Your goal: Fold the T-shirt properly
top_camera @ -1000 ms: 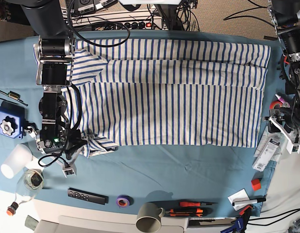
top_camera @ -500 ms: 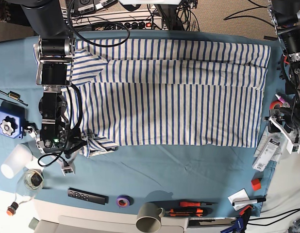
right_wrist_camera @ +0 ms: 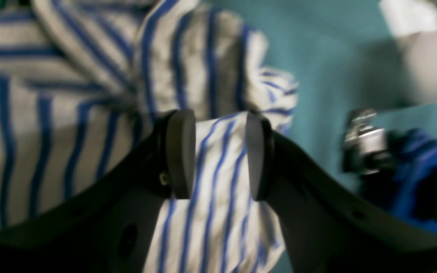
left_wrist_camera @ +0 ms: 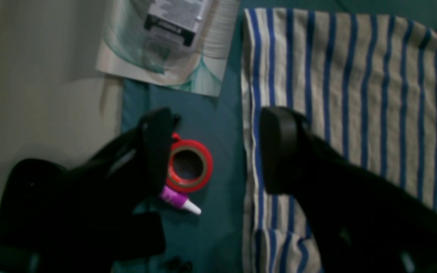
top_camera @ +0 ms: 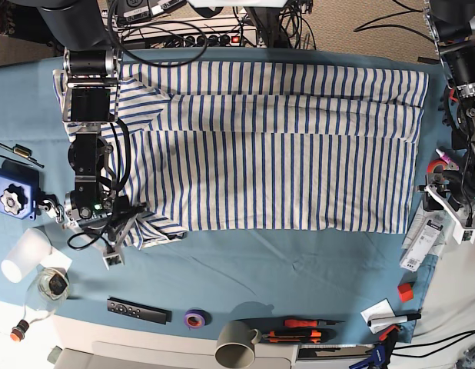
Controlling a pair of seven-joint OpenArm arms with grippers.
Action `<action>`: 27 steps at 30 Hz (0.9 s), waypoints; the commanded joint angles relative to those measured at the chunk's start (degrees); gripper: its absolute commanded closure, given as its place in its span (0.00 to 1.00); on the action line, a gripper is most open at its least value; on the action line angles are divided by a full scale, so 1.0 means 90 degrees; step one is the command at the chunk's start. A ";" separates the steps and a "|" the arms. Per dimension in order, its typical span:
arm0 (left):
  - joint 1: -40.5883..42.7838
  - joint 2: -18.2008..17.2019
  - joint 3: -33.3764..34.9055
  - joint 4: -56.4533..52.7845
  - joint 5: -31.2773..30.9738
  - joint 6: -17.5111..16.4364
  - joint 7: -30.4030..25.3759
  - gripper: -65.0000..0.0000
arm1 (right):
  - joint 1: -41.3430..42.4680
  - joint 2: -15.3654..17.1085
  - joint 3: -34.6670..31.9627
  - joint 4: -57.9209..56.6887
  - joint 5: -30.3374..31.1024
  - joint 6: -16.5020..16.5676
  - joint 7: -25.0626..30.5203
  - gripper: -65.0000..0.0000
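Observation:
The striped T-shirt point(top_camera: 284, 154) lies flat across the teal cloth point(top_camera: 299, 269), its far long side folded in and the near sleeve point(top_camera: 157, 229) crumpled. My right gripper point(top_camera: 121, 232) hangs over that sleeve. In the right wrist view its point(right_wrist_camera: 218, 151) jaws stand partly apart, with striped fabric point(right_wrist_camera: 211, 212) showing in the gap and no visible pinch. My left gripper point(top_camera: 441, 188) is by the hem at the right. In the left wrist view it point(left_wrist_camera: 216, 148) is partly open, one finger point(left_wrist_camera: 279, 148) over the shirt point(left_wrist_camera: 355, 94) and the other over the teal cloth.
A red tape roll point(left_wrist_camera: 190, 167), a purple-capped tube point(left_wrist_camera: 176, 199) and a packet point(left_wrist_camera: 173, 22) lie beside the hem. A blue device point(top_camera: 13, 194), white cup point(top_camera: 22, 257) and glass jar point(top_camera: 49, 284) sit at the left. A remote point(top_camera: 137, 310), purple tape point(top_camera: 194, 317), mug point(top_camera: 237, 344) and tools point(top_camera: 299, 330) line the near edge.
The right arm has shifted a little toward the far side, and its gripper has turned slightly over the near sleeve. The left arm has not moved.

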 commanded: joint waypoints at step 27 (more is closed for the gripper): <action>-0.0136 -0.0134 -0.0046 0.0097 -0.0051 -0.0002 -0.0194 0.43 | 0.0211 0.0075 0.0024 -0.0818 -0.0250 0.0330 0.1224 0.65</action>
